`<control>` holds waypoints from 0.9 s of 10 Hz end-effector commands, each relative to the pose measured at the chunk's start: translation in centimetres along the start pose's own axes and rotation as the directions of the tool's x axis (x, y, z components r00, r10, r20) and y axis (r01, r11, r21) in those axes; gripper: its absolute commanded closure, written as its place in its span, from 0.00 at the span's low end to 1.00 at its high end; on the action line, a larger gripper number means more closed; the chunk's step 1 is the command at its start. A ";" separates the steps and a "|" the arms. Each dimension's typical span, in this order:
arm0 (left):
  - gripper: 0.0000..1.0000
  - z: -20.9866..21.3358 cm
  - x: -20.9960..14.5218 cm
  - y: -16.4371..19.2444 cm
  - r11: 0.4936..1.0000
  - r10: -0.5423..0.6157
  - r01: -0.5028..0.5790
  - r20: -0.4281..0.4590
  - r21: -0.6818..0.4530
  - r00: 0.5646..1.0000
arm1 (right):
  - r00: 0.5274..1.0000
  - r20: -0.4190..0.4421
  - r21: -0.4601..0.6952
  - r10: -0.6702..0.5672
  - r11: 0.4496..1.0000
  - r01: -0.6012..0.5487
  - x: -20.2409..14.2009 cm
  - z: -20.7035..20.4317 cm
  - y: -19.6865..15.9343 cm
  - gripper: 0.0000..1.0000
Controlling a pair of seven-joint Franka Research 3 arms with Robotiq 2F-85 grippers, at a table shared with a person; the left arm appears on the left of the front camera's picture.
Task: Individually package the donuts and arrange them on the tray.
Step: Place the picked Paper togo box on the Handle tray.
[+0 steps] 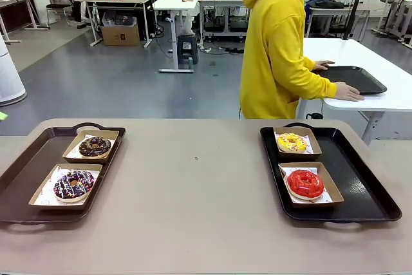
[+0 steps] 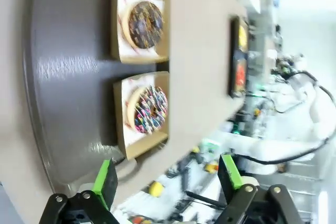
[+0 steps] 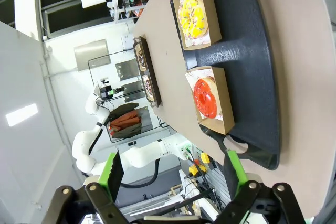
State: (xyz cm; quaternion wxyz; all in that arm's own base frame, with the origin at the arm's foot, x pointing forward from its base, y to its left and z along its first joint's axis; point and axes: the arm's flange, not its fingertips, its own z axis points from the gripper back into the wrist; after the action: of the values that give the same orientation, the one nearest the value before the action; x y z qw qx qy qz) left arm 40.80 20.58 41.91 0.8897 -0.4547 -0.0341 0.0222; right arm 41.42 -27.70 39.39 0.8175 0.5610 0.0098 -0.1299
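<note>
Four donuts lie in shallow cardboard boxes on two dark trays. On the left tray (image 1: 26, 172) sit a chocolate donut (image 1: 94, 146) at the back and a dark sprinkled donut (image 1: 73, 184) in front. The right tray (image 1: 360, 185) holds a yellow sprinkled donut (image 1: 291, 142) and a glossy red donut (image 1: 304, 183). My left gripper (image 2: 167, 179) hangs open and empty, high over the left tray's near end (image 2: 58, 103), with the sprinkled donut (image 2: 149, 109) and chocolate donut (image 2: 145, 23) below. My right gripper (image 3: 173, 174) is open, empty, held back from the red donut (image 3: 206, 98) and yellow donut (image 3: 191, 15).
A person in a yellow hoodie (image 1: 277, 43) stands beyond the far edge, turned away, hands on a black tray (image 1: 354, 78) on a white side table. The brown tabletop (image 1: 193, 178) between the two trays is bare.
</note>
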 end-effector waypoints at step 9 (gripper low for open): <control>0.00 0.5 1.0 4.3 0.960 0.088 -0.084 0.001 -0.267 0.996 | 1.000 -0.005 -0.006 -0.004 1.000 0.004 -0.3 -0.2 0.2 0.00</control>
State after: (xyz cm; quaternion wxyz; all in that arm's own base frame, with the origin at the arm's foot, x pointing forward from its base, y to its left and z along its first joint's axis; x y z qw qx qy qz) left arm 42.17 23.62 38.49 0.8112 -0.5811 -0.0221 0.0612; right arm 41.49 -27.60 39.38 0.8175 0.5613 0.0104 -0.1288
